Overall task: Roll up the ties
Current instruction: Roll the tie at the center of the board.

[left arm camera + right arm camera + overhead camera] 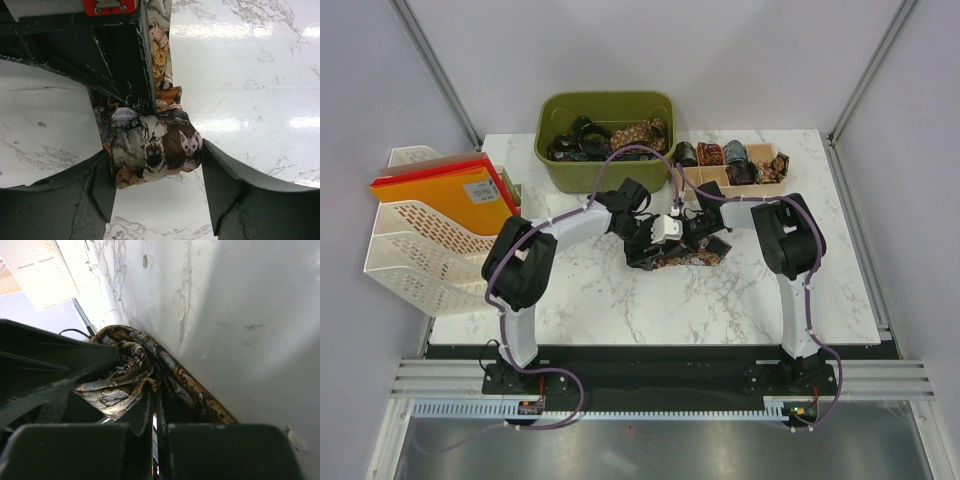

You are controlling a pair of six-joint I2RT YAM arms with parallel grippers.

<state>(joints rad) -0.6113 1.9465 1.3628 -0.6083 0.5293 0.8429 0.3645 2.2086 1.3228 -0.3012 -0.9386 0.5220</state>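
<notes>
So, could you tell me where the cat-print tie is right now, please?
In the top view the cat-print tie lies mid-table, just in front of the green bin, where the left pincer and right pincer meet.

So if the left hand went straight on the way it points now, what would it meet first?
The rolled tie, which sits right between its spread fingers. Just behind it is the right hand, though depth there is hard to judge.

Glossy marble-patterned table (pixel 250 60), soft printed cloth tie (pixel 155 145), matt black plastic left pincer (pixel 157 186).
</notes>
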